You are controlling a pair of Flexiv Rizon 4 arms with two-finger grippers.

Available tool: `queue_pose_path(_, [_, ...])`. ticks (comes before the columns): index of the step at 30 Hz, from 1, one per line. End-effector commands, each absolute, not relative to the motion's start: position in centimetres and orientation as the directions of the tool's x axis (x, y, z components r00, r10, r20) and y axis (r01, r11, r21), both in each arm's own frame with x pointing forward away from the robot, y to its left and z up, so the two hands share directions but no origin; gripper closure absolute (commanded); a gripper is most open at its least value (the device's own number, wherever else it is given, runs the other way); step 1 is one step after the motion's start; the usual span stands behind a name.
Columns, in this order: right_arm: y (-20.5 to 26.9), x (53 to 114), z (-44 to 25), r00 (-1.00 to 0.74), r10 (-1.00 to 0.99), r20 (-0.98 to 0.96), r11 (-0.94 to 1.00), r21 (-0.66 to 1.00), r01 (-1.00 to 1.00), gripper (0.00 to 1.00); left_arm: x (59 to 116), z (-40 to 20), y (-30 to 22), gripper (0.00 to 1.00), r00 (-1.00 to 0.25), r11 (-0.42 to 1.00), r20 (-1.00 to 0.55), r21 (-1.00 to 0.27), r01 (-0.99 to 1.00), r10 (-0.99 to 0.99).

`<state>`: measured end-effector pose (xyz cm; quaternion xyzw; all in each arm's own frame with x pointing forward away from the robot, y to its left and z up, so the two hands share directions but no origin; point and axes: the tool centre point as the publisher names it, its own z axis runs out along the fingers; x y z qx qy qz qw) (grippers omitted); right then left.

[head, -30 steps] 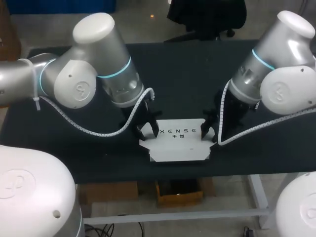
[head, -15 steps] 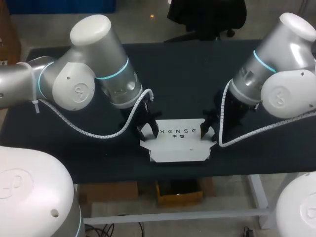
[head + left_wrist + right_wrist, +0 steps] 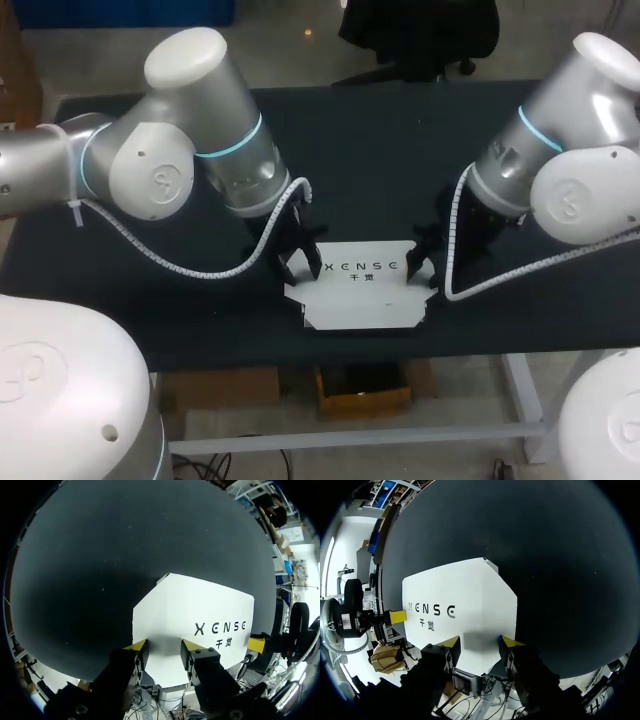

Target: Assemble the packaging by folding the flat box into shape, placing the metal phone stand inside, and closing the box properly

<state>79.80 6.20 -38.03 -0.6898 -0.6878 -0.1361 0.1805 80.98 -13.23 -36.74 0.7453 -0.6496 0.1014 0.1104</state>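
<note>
A white box [image 3: 360, 300] lies partly folded near the table's front edge, its printed panel [image 3: 362, 265] tilted up at the back. My left gripper [image 3: 297, 262] is at the box's left end and my right gripper [image 3: 422, 262] at its right end. In the left wrist view the gripper [image 3: 163, 649] is open, with the box's [image 3: 200, 610] end corner between its fingers. The right wrist view's gripper [image 3: 481, 641] is also open, over the opposite end of the box [image 3: 465, 605]. Each wrist view shows the other gripper's yellow tip across the box. No phone stand is in view.
The black table [image 3: 380, 150] stretches bare behind the box and to both sides. Its front edge [image 3: 350, 345] runs close below the box. Both arms' cables hang beside the grippers.
The upper parts of both arms have shifted slightly. The grippers stay at the box's ends and the box has not moved.
</note>
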Motion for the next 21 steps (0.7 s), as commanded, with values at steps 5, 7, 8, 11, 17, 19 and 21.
queue_pose_path(5, [6.13,79.89,-38.04,0.016,0.898,0.44,0.015,-0.068,0.998,0.52,81.07,-36.91,-13.49,0.57,0.136,-0.132,0.291,0.033,-0.991,-0.947])
queue_pose_path(7, [6.13,79.89,-38.04,0.016,0.898,0.44,0.015,-0.068,0.998,0.52,81.07,-36.91,-13.49,0.56,0.136,-0.132,0.291,0.033,-0.991,-0.947])
queue_pose_path(8, [6.13,79.89,-38.04,0.016,0.898,0.44,0.015,-0.068,0.998,0.53,81.07,-36.91,-13.49,0.55,0.136,-0.132,0.291,0.033,-0.991,-0.947])
queue_pose_path(11, [6.13,79.89,-38.04,0.016,0.898,0.44,0.015,-0.068,0.998,0.54,81.07,-36.91,-13.49,0.56,0.136,-0.132,0.291,0.033,-0.991,-0.947])
queue_pose_path(17, [6.13,79.89,-38.04,0.016,0.898,0.44,0.015,-0.068,0.998,0.54,81.07,-36.91,-13.49,0.58,0.136,-0.132,0.291,0.033,-0.991,-0.947])
queue_pose_path(19, [6.13,79.89,-38.04,0.016,0.898,0.44,0.015,-0.068,0.998,0.53,81.07,-36.91,-13.49,0.6,0.136,-0.132,0.291,0.033,-0.991,-0.947])
queue_pose_path(21, [6.13,79.89,-38.04,0.016,0.898,0.44,0.015,-0.068,0.998,0.52,81.07,-36.91,-13.49,0.6,0.136,-0.132,0.291,0.033,-0.991,-0.947])
